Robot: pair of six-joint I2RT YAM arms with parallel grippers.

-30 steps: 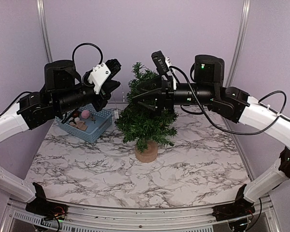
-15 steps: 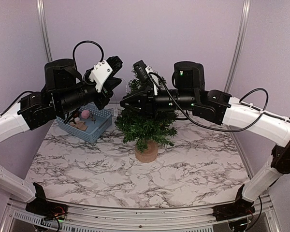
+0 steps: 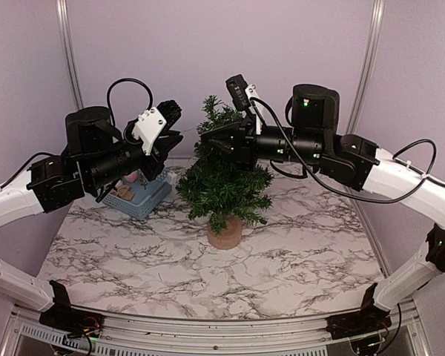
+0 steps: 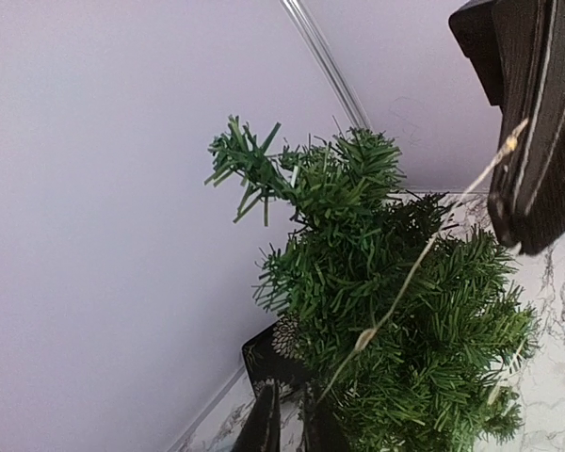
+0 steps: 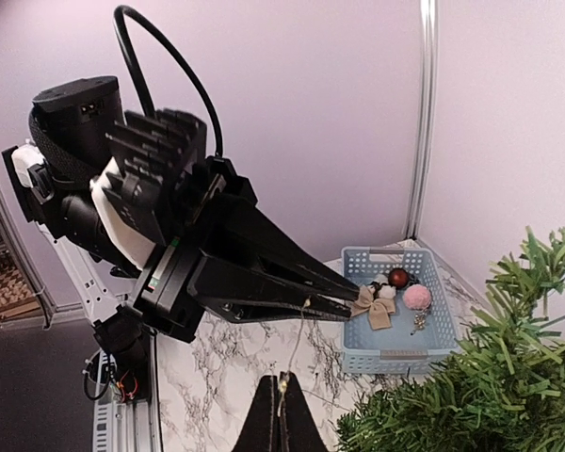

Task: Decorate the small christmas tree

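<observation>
**While the beaded wire [image 4: 424,250] only hangs in front of it, the small christmas tree [image 3: 222,178] is barely begun**

Since the overhead view shows you the whole rig, start there. The tree stands upright on its tan stump base [image 3: 225,233] at the middle back of the marbled tabletop [image 3: 297,259]. Your left tool [image 3: 176,135] and right tool [image 3: 205,144] meet high up, just in front of the upper branches, with their tips close together. A blue basket [image 3: 147,204] sits near the tree on its left side, partly hidden by the left arm.

From the left wrist, the wire runs down from your right tool's finger, across the front of the foliage, to dark fingertips at the bottom edge. It lies in front of the needles rather than among them. A short strand low on the right may sit in the branches, though you cannot be sure. No bauble shows on the tree.

From the right wrist, your right tool is pinched narrow on the wire, with one bead just above its tips. The left tool's long fingers almost converge to a point and the wire drops from them, but it is slightly open, not clamped on the wire. In the basket lie a tan bow [image 5: 372,306], a pink pompom [image 5: 416,297] and a red ball [image 5: 398,277].

Judging by this, the wire has yet to be wound round the tree, and every ornament is left to hang. No brand, label or writing can be read in any view.
</observation>
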